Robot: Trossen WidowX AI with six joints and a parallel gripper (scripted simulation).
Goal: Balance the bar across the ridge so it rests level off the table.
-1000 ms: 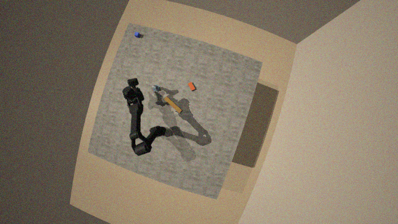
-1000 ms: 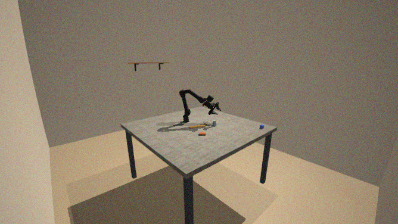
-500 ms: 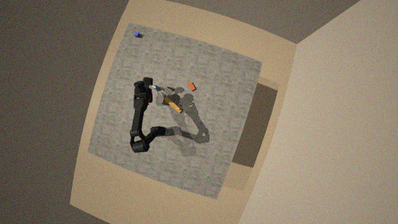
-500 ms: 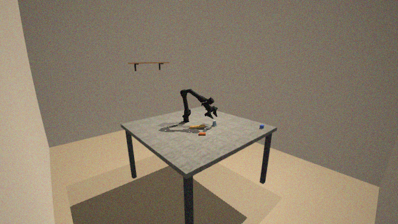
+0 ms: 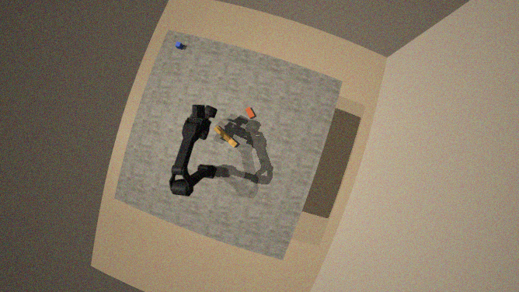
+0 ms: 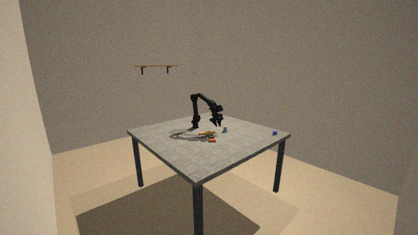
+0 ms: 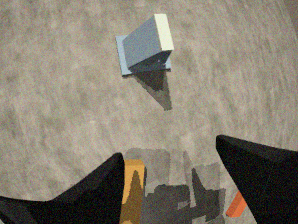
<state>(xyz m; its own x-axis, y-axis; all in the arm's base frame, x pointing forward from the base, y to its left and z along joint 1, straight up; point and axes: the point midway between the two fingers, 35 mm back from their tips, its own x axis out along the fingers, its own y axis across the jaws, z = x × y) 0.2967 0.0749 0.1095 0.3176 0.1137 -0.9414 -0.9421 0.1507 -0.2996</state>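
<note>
The yellow-orange bar [image 5: 226, 136] [image 6: 204, 133] [image 7: 128, 185] lies flat on the grey table [image 5: 272, 217] [image 6: 200, 159], partly in the arm's shadow. The ridge [image 6: 225, 129] [image 7: 146, 45] is a blue-grey wedge with a pale narrow top. It stands upright on the table with nothing on it, separate from the bar. The arm hides it in the top view. My gripper [image 6: 217, 125] [image 7: 170, 151] is open and empty, pointing down above the table near the bar and the ridge. In the wrist view the bar's near part is cut off by the frame, close to the left finger.
An orange-red block [image 5: 250, 112] [image 6: 212, 140] [image 7: 236, 205] lies near the bar, partly behind the right finger in the wrist view. A small blue block [image 5: 179, 45] [image 6: 275, 133] sits near a far table corner. A shelf [image 6: 156, 65] hangs on the wall.
</note>
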